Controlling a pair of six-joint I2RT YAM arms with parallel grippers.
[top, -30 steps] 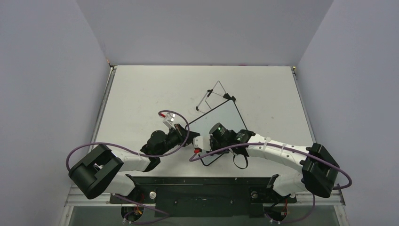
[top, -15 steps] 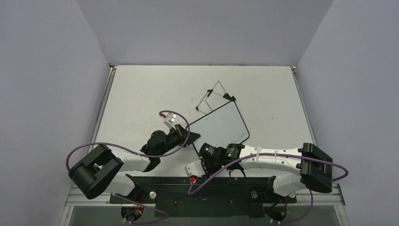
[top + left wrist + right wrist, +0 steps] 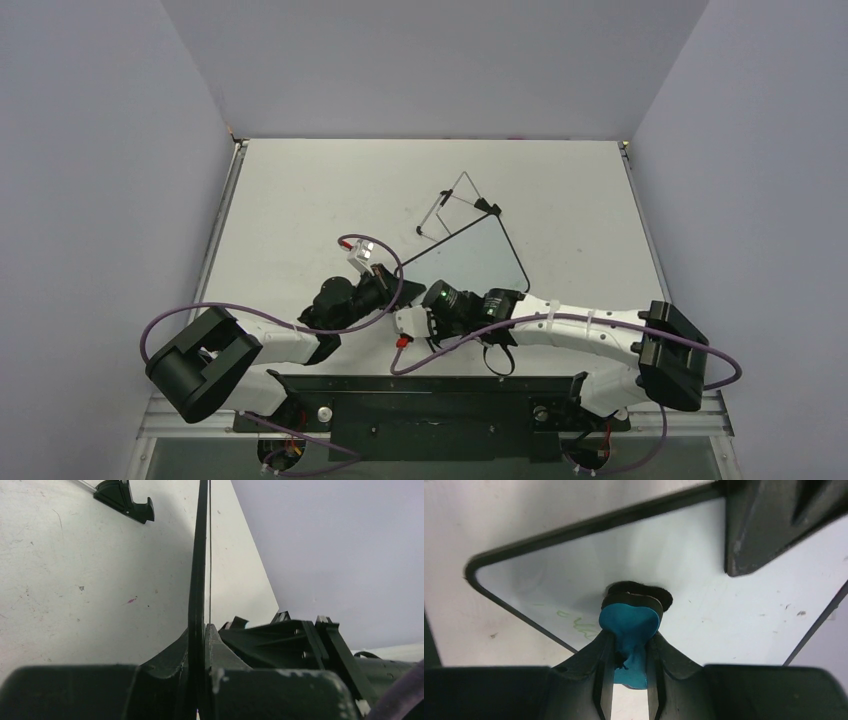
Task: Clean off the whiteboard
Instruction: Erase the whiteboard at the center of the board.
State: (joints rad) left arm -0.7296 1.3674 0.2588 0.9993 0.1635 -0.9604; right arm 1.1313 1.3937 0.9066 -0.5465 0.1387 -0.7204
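Moving in mid-wipe. Whiteboard sits over the middle of the bench, nearer the near edge than the far one, turned diagonal to the bench edges. Its far corner lies just beside a black foot of the wire easel stand.

Left gripper: clenched on the board's black frame at the near-left edge. The left wrist view shows the board edge-on, running straight up out of the pinched jaws. Cannot tell whether the board's lower edge touches the bench.

Right gripper: clamped on a blue eraser. The eraser's dark felt face is pressed flat against the white writing surface, close to one rounded corner of the board.

Faint green scribbles show on the surface just beside the eraser, toward that corner. A few small dark specks are scattered over the white area. One dark finger of the left gripper overlaps the board edge at the upper right of the right wrist view.
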